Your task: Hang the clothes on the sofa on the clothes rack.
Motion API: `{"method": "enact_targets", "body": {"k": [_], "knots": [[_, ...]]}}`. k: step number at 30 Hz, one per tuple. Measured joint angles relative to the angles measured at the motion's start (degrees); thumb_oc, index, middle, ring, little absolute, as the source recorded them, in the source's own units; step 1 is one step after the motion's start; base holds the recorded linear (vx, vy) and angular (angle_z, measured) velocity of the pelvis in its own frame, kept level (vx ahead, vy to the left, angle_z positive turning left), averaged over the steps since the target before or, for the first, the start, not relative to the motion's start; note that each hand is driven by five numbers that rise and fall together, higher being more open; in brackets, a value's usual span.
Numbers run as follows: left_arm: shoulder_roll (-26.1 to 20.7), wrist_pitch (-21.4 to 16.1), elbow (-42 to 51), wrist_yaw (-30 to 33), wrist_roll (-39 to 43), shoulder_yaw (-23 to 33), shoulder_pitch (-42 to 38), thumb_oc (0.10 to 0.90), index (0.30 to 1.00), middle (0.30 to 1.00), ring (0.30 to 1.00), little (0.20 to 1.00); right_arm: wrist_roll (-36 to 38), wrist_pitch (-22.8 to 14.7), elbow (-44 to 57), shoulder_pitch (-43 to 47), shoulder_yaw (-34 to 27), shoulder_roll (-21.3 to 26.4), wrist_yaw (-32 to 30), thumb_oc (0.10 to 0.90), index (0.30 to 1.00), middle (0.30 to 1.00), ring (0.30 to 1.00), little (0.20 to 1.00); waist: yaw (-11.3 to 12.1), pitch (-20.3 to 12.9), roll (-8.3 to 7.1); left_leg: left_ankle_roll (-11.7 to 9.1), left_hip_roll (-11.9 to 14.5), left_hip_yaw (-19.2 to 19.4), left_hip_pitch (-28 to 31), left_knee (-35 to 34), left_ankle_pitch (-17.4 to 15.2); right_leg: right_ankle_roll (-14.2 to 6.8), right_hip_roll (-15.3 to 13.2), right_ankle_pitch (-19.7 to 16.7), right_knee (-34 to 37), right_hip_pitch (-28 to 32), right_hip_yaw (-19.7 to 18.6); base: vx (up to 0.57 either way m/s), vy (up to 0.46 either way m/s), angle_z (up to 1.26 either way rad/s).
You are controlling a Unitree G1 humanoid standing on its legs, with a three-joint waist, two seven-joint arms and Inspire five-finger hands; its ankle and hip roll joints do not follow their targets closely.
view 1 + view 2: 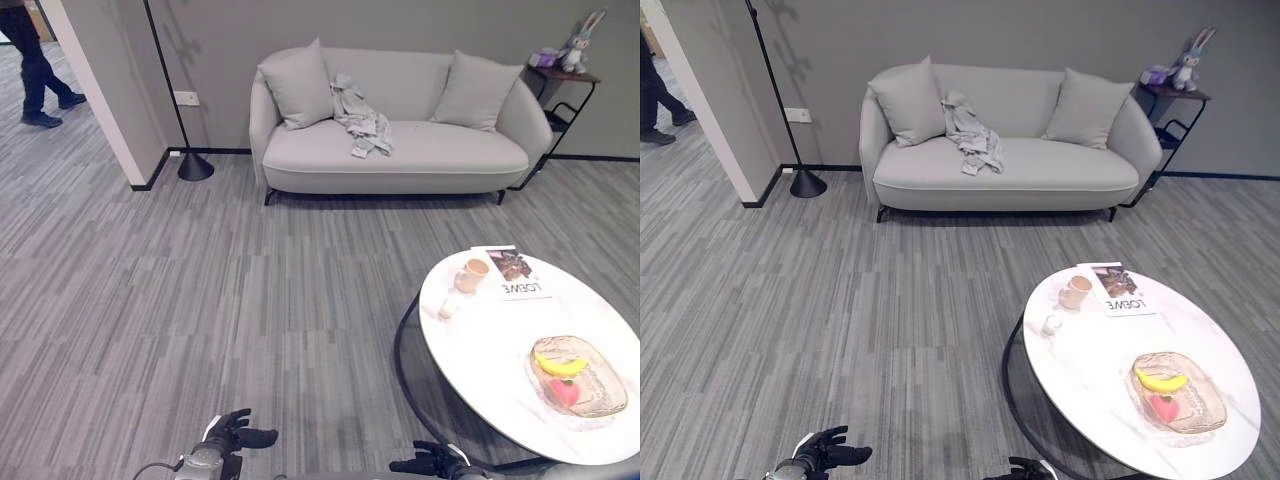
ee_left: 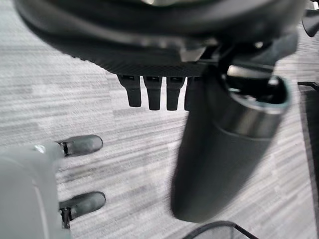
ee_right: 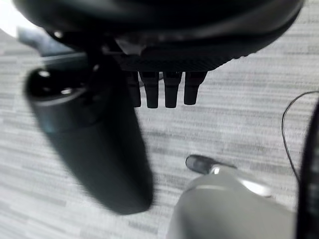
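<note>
Left hand (image 1: 232, 437): low over the floor, fingers (image 2: 149, 92) straight and relaxed, holding nothing.
Right hand (image 1: 432, 462): low near the round worktop (image 1: 490, 350), fingers (image 3: 164, 89) straight, empty.
Clothes (image 1: 358, 117): a crumpled grey garment on the sofa (image 1: 400, 150) seat beside the left cushion (image 1: 297, 84), far ahead of both hands' fingers.

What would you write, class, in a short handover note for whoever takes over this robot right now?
Left robot hand: open, holding nothing, low over the floor. Right robot hand: open, holding nothing, beside the round table.
Clothes: a grey heap on the sofa seat, draped against the backrest by its left cushion.
Done: nothing yet.
Left: cross the floor, pick up the clothes, hang them on the rack.
</note>
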State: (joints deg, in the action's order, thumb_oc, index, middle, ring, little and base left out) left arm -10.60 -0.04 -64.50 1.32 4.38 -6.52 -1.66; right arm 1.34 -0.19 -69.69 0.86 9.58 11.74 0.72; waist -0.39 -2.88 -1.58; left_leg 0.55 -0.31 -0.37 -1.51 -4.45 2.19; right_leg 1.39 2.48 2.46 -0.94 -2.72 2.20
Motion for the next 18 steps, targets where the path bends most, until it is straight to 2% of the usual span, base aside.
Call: {"method": "enact_targets", "body": {"k": [3, 9, 13, 18], "knots": [[-0.15, 0.0, 0.03, 0.02, -0.01, 0.01, 0.0, 0.8, 0.9, 0.9, 0.9, 0.9, 0.0, -0.02, 0.31, 0.02, 0.05, -0.05, 0.4, 0.8, 0.9, 0.9, 0.9, 0.9, 0.1, 0.31, 0.7, 0.04, -0.07, -0.08, 0.1, -0.42, 0.08, 0.28, -0.06, -0.38, 0.83, 0.2, 0.16, 0.01, -0.004, 0.01], [-0.08, -0.02, 0.09, -0.08, -0.05, -0.52, -0.39, 0.8, 0.9, 0.9, 0.9, 0.9, 0.03, -0.09, 0.31, 0.1, -0.08, -0.05, 0.38, 0.8, 0.9, 0.9, 0.9, 0.9, -0.34, 1.09, -0.01, -0.1, 0.02, -0.03, 1.15, -0.73, -0.04, 0.25, 0.04, -0.48, 2.07, 1.64, 0.09, 0.0, -0.005, 0.0], [-0.09, -0.02, 0.08, -0.09, -0.05, -0.44, -0.17, 0.8, 0.9, 0.9, 0.9, 0.9, 0.06, -0.1, 0.7, -0.07, -0.14, -0.04, 0.37, 0.8, 0.9, 0.9, 0.9, 0.9, -1.41, 1.98, 0.13, -0.1, 0.06, 0.15, 1.06, -0.76, -0.04, 0.11, 0.08, -0.97, 2.85, 1.84, -0.15, 0.01, -0.019, -0.02], [-0.09, -0.02, 0.12, -0.09, -0.05, -0.43, -0.32, 0.8, 0.9, 0.9, 0.9, 0.9, 0.06, -0.08, 0.58, -0.2, -1.16, -0.03, 0.35, 0.8, 0.9, 0.9, 0.9, 0.9, -1.53, 2.07, 0.21, -0.09, 0.11, 0.23, 1.02, -0.75, -0.05, 0.09, 0.14, -1.12, 3.03, 1.85, -0.26, 0.01, -0.019, -0.02]]}}
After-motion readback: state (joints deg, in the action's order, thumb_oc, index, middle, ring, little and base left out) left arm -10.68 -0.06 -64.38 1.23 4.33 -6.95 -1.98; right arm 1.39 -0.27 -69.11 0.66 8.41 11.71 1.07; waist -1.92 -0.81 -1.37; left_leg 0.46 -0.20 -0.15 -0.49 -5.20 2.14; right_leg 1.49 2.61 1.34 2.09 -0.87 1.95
